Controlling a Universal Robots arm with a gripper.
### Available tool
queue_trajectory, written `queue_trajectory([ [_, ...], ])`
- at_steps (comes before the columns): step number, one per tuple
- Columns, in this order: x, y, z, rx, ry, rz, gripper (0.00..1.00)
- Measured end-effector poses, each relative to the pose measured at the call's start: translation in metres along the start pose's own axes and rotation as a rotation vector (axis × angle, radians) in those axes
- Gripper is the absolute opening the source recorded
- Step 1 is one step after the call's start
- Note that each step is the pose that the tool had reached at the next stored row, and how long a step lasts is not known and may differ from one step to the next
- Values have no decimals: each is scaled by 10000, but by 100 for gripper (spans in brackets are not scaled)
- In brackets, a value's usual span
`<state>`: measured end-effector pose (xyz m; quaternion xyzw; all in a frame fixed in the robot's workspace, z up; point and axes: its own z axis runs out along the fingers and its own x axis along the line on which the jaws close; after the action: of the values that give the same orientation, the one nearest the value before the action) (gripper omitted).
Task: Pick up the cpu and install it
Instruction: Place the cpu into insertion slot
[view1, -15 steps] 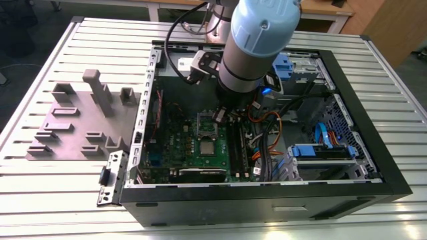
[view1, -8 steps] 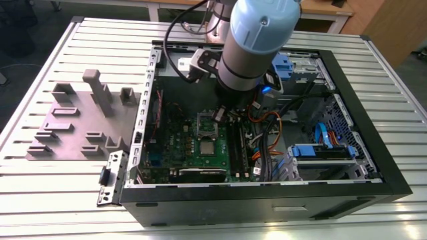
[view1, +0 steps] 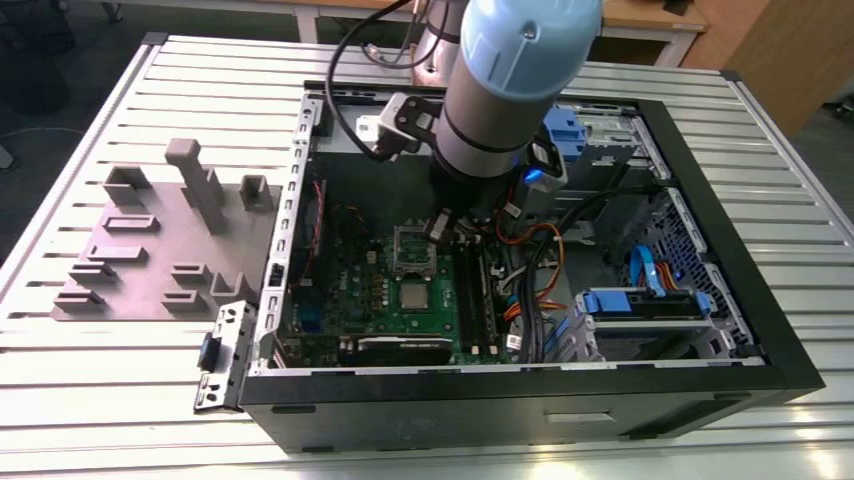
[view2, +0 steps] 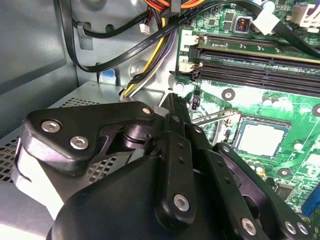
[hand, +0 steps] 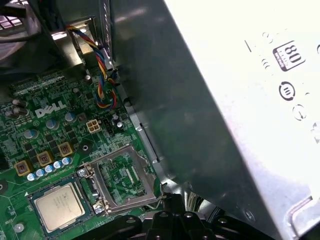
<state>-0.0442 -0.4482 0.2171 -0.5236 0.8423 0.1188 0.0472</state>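
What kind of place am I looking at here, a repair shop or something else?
Probably a robotics test bench or lab rather than a shop. An open black desktop computer case lies on a ribbed aluminium table, a light-blue and grey robot arm reaches into it above the green motherboard, and grey plastic fixture blocks sit beside it.

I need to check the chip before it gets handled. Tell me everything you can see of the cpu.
The cpu is a small, flat, square chip with a pale silver-grey metal top and a paler rim. It lies flat in its socket on the green motherboard, beside the opened metal socket frame, which is swung away from it. In the second wrist view it sits beyond the end effector, with nothing gripping or touching its top.
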Motion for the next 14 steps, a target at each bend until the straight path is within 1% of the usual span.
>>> queue_trajectory([
  [12,-11,23,-74,43,102,7,11],
  [14,-10,27,-80,59,133,9,11],
])
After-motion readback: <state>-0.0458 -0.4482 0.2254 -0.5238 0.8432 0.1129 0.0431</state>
